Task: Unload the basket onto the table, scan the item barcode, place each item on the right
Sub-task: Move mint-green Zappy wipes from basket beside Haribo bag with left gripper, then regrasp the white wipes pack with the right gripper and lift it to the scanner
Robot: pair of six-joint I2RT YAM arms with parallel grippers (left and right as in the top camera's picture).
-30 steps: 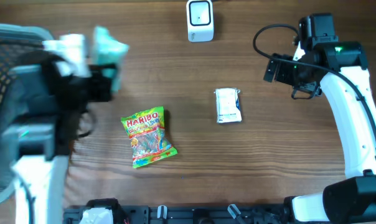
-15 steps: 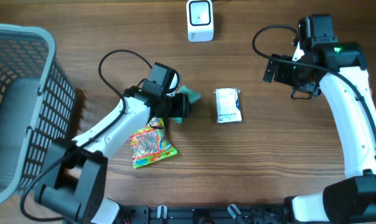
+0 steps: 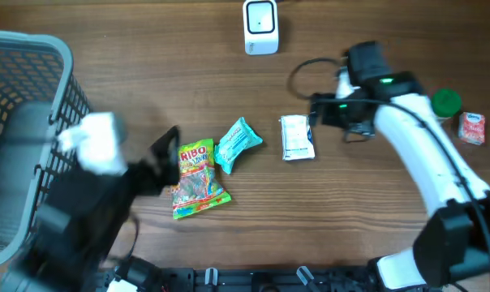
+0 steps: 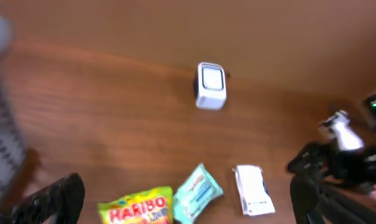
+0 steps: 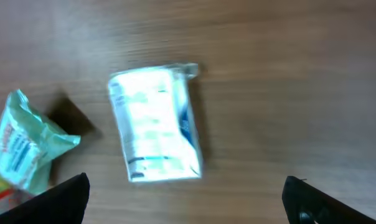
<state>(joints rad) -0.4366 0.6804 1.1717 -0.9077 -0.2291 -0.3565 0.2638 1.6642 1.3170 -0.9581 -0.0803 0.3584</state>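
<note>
Brown wood grain covers the table you are working on. The white packet lies flat, well apart from the scanner, toward the robot and a little to the scanner's right. The scanner itself stands at the far edge, near the middle.

Your right fingers are spread wide with nothing between them. In the right wrist view the white packet lies on the wood between and just beyond them, untouched. From overhead, that arm reaches in from the scanner's right.

A teal packet lies tilted on the scanner's near side, slightly to its left. A candy bag lies further out from the scanner on that same side, and its corner meets the teal packet.

Your left fingers are also wide apart and hold nothing. That arm is a blur overhead, so you cannot place it exactly.

A grey basket stands far to the scanner's left. A green cap and a small red box sit far to its right.
</note>
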